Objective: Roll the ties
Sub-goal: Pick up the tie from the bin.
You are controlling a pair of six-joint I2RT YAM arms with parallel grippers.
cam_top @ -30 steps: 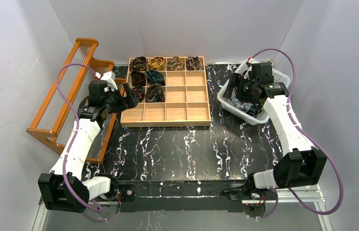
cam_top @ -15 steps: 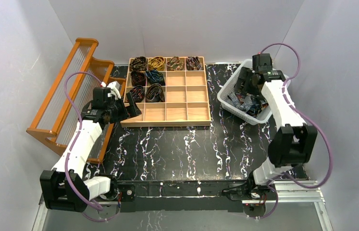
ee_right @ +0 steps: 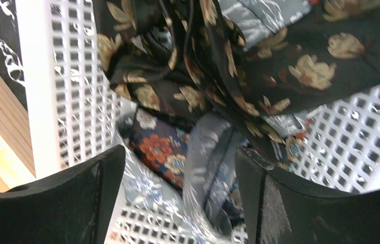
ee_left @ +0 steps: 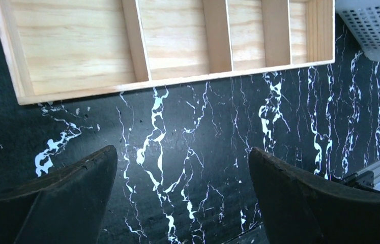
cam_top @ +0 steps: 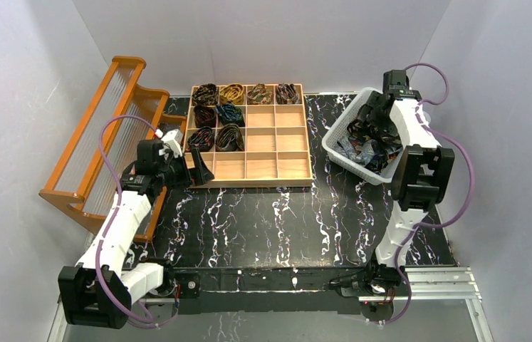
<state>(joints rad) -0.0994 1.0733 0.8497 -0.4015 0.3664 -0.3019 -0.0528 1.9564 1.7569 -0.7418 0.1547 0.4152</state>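
Observation:
Loose ties (cam_top: 364, 146) lie piled in a white basket (cam_top: 334, 140). Several rolled ties (cam_top: 231, 114) fill the back-left compartments of the wooden tray (cam_top: 263, 169). My right gripper (ee_right: 180, 173) is down inside the basket, open, with its fingers on either side of a grey-silver tie (ee_right: 208, 168). A dark floral tie (ee_right: 238, 66) is draped just beyond it. My left gripper (ee_left: 182, 173) hangs open and holds nothing, over the black table just in front of the tray's front-left corner (ee_left: 22, 96). In the top view the left gripper (cam_top: 202, 168) is by that corner.
An orange wooden rack (cam_top: 99, 142) leans at the far left, close behind the left arm. The tray's front row of compartments (ee_left: 177, 40) is bare wood. The basket's corner (ee_left: 376, 25) shows at the left wrist view's top right. The right arm folds steeply over the basket.
The right arm has swung back and up over the basket, with its gripper lower among the ties. The left gripper has drawn back from the tray towards the table's near side.

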